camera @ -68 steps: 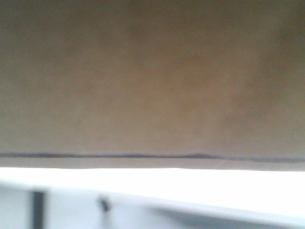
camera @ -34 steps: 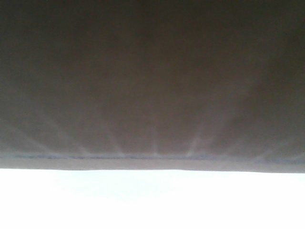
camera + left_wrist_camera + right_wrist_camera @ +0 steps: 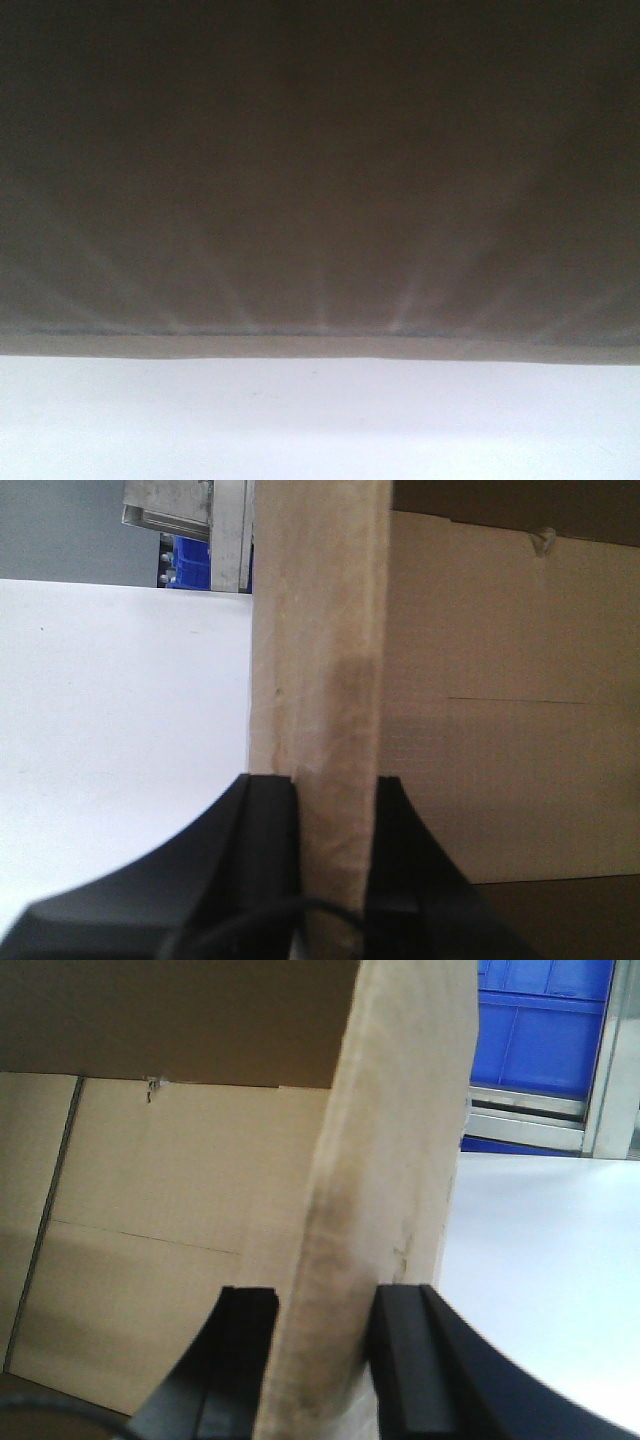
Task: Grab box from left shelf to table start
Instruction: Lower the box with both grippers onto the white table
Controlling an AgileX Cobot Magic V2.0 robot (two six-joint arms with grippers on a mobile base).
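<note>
The brown cardboard box (image 3: 320, 170) fills nearly the whole front view, dark and close; its lower edge runs across the frame above a white table (image 3: 320, 420). No black panel or lettering shows. In the left wrist view my left gripper (image 3: 335, 810) is shut on an upright wall of the box (image 3: 320, 630), one finger on each side. In the right wrist view my right gripper (image 3: 320, 1330) is shut on the opposite wall of the box (image 3: 400, 1110) in the same way. The box's open inside shows in both wrist views. A silver shelf rail (image 3: 200, 520) shows at the top left of the left wrist view.
The white table surface lies beside the box in the left wrist view (image 3: 110, 730) and in the right wrist view (image 3: 540, 1260). Blue plastic bins (image 3: 545, 1020) stand behind a metal rail at the far right; another blue bin (image 3: 190, 565) sits under the silver rail.
The box face has gone from lit tan to dark brown in the front view. The shelf parts seen below the box a second ago are gone; only white surface shows there now.
</note>
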